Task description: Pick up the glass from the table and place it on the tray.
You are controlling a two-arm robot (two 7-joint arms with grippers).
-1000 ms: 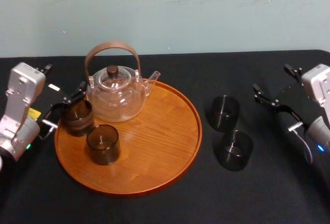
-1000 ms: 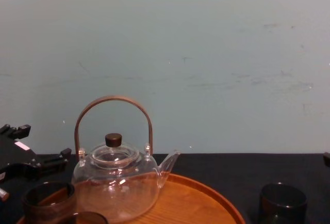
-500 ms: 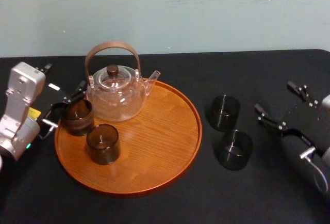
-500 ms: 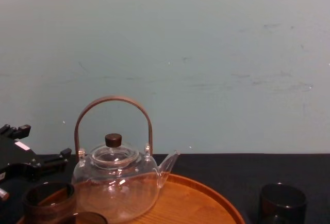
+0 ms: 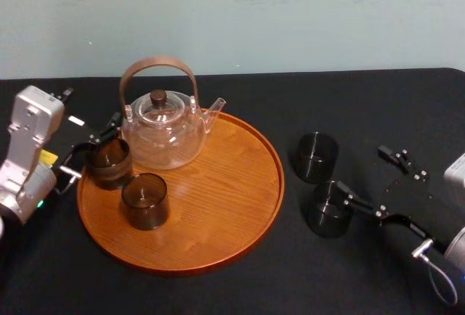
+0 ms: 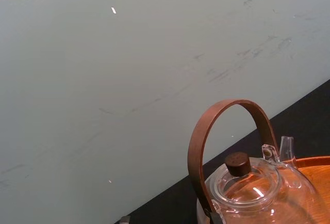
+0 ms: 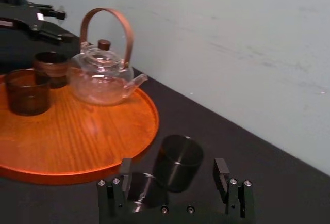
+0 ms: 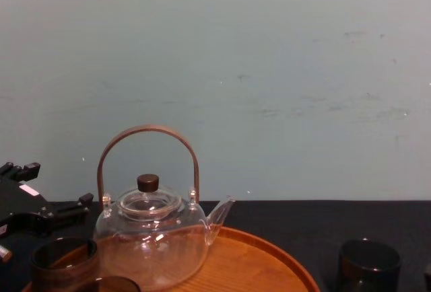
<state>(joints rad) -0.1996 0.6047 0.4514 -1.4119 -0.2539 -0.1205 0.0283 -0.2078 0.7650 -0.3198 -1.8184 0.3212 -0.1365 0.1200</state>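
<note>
The tray (image 5: 225, 202) holds a teapot (image 5: 161, 139) and two glasses (image 5: 144, 201).

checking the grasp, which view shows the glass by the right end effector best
Head view: the glass stands whole on the table, open right end effector close beside it. Right wrist view: partly hidden behind the end effector's body. Chest view: one glass, unclear which. Left end effector sits at the tray.

Tray (image 5: 218, 202) orange-brown; table (image 5: 247, 90) matte black; glasses (image 5: 315, 157) apparently smoky grey.
</note>
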